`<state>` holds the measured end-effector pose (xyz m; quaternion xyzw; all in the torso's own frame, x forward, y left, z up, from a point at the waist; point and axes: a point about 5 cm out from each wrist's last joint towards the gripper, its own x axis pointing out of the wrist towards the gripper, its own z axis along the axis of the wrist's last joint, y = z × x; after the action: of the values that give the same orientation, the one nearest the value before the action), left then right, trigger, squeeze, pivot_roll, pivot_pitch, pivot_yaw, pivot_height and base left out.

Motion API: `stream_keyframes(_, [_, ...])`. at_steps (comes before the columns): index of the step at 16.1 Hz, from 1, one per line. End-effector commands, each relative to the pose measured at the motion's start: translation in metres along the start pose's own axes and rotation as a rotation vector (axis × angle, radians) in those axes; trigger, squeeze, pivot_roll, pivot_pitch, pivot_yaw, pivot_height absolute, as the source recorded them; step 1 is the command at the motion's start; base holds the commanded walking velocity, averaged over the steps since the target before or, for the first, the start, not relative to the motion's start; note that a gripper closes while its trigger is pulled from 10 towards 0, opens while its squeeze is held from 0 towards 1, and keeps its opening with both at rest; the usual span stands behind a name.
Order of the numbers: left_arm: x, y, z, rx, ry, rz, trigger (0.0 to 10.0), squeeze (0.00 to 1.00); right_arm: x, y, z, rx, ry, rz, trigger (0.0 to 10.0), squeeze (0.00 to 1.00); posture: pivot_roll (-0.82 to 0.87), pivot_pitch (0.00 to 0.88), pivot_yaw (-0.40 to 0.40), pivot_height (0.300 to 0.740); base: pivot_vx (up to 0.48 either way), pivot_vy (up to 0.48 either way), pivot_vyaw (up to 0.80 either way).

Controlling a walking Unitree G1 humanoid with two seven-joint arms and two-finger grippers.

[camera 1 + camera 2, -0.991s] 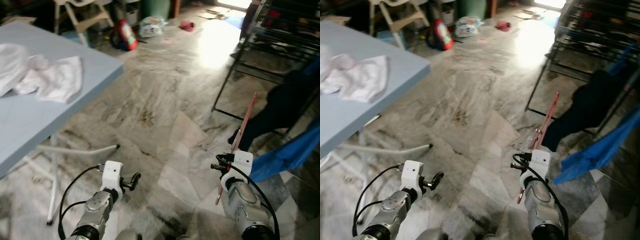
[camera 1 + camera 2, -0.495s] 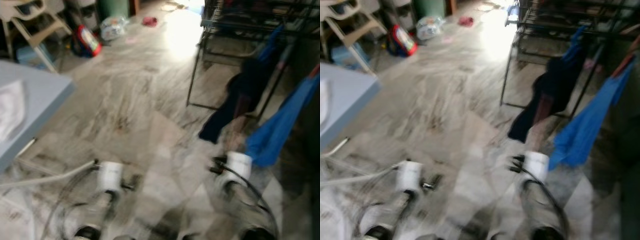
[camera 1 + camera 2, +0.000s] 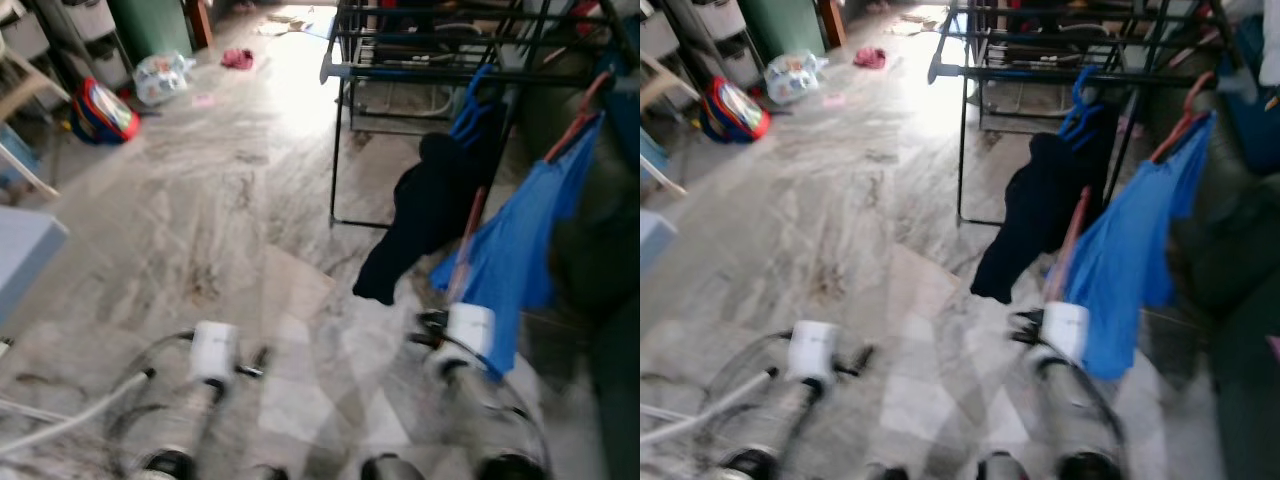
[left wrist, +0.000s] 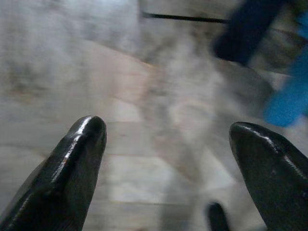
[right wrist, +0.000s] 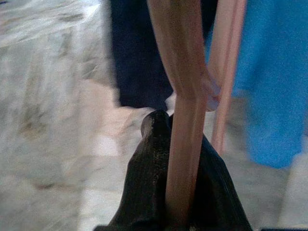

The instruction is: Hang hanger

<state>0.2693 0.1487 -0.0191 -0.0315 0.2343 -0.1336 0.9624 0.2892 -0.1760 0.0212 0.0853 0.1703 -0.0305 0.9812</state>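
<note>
The right gripper [image 5: 180, 211] is clamped on a pink hanger [image 5: 185, 120], whose bar rises between the black fingers in the right wrist view; in the left eye view the hanger shows as a thin pink line at right of centre, just above the right wrist, against a blue garment [image 3: 515, 255]. That garment hangs on a black drying rack [image 3: 335, 130] in the upper right of the frame, beside a dark garment [image 3: 425, 215]. The left gripper [image 4: 168, 144] is low in the lower left, its fingers [image 4: 77, 163] spread wide over the marble floor [image 3: 200, 210], holding nothing. A red bag [image 3: 100, 112] lies in the upper left.
</note>
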Motion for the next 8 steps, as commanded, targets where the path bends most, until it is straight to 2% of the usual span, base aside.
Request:
stream_keyframes(1, [-0.0057, 0.0134, -0.0040, 0.012, 0.023, 0.032, 10.0, 0.00, -0.0014, 0.0092, -0.0009, 0.010, -0.008, 0.014, 10.0, 0.00, 0.01, 0.173, 0.014, 0.740, 0.000, 0.428, 0.00])
stream_keyframes(8, [-0.0058, 0.0125, -0.0056, 0.016, 0.030, 0.031, 10.0, 0.00, -0.0066, 0.0171, -0.0025, -0.048, -0.030, 0.025, 10.0, 0.00, 0.01, 0.174, 0.011, 0.740, 0.000, 0.412, 0.00])
